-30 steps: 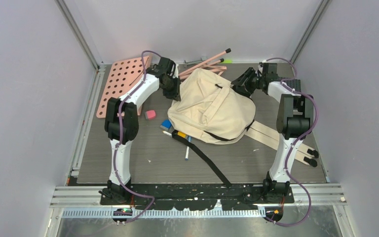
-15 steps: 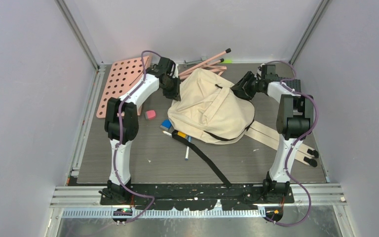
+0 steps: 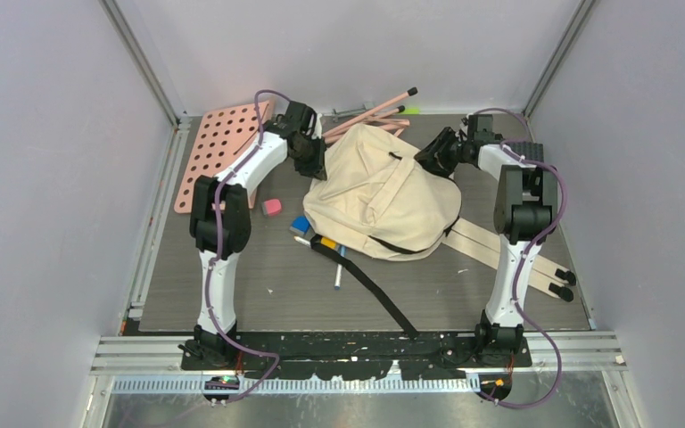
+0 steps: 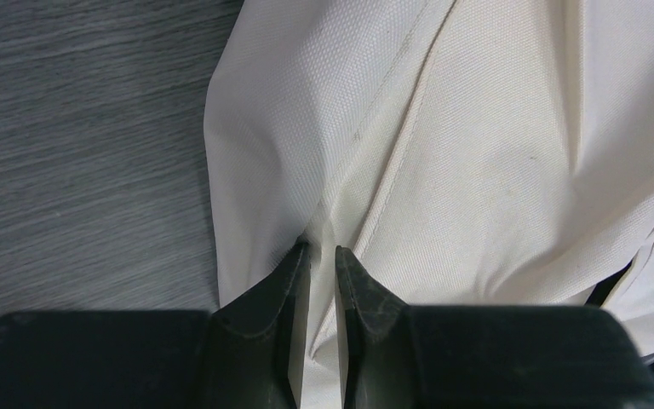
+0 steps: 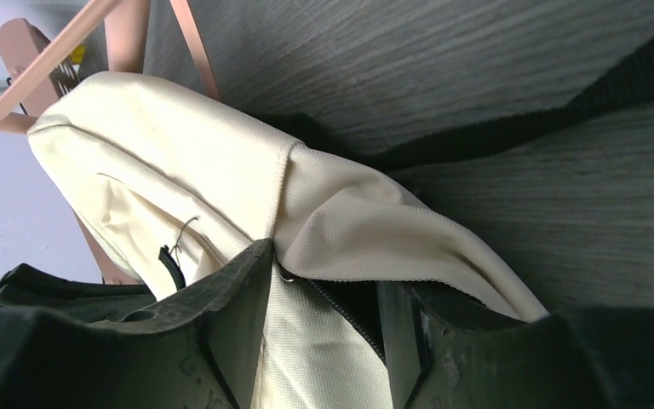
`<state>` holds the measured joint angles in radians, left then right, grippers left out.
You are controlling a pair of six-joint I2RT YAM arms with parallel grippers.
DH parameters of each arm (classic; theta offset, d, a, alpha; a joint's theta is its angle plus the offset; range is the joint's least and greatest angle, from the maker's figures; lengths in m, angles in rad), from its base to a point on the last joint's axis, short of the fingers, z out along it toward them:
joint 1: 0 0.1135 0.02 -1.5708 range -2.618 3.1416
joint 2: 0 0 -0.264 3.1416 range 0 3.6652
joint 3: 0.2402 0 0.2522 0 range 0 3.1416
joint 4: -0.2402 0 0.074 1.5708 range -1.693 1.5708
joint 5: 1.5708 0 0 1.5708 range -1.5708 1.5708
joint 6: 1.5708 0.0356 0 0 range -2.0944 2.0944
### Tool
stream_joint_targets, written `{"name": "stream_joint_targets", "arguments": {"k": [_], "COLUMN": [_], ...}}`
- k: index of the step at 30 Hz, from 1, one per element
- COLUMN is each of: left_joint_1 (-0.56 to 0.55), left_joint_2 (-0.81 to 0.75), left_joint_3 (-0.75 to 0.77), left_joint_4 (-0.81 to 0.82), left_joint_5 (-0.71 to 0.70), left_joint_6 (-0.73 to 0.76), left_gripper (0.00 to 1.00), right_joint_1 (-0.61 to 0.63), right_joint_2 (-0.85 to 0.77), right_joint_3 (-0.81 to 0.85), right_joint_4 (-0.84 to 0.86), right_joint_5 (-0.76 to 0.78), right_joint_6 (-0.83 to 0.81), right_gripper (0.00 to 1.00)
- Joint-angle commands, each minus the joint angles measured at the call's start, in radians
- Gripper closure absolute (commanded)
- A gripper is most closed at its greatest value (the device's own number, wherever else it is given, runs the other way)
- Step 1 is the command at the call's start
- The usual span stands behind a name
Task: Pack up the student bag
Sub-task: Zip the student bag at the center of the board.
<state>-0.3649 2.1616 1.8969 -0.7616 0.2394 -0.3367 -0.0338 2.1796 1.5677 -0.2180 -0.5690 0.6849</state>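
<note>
With my left fingers [image 4: 306,266] pinching a fold of the bag [image 4: 485,128], its zipper edge [image 5: 347,313] sits between my spread right fingers [image 5: 243,298].

A: The student bag [image 4: 494,145]?
B: Matt cream cloth, fine even weave; its webbing strap [image 3: 375,287] is coarse black.
A: The table [image 3: 232,267]?
B: Matt grey, wood-grain finish.
A: The perforated board [image 3: 218,152]?
B: Matt pink, smooth.
A: The left gripper [image 4: 322,250]?
B: Dull black plastic.

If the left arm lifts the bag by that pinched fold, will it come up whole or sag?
Likely floppy: the student bag lies slumped, creasing where the left gripper pinches it. Probably the fold rises first, the rest dragging.
</note>
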Motion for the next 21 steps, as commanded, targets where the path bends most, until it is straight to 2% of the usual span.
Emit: {"name": "stream_joint_targets", "arguments": {"k": [1, 8, 14, 21], "left_joint_1": [0.006, 0.009, 0.010, 0.011], "left_joint_2": [0.008, 0.014, 0.015, 0.012], "left_joint_3": [0.052, 0.055, 0.057, 0.051], "left_joint_4": [0.036, 0.033, 0.036, 0.037], "left_joint_5": [0.025, 0.025, 0.026, 0.027], "left_joint_6": [-0.004, -0.010, -0.016, -0.019], "left_gripper": [0.82, 0.82, 0.83, 0.83], "right_joint_1": [0.011, 0.012, 0.011, 0.011], "right_joint_2": [0.016, 0.005, -0.017, -0.028], "right_joint_3": [0.070, 0.060, 0.047, 0.035], "right_joint_4": [0.091, 0.135, 0.149, 0.158], "right_joint_5": [-0.029, 0.000, 0.057, 0.048], "right_joint_6": [0.036, 0.059, 0.075, 0.084], "right_gripper": [0.50, 0.64, 0.65, 0.66]}}
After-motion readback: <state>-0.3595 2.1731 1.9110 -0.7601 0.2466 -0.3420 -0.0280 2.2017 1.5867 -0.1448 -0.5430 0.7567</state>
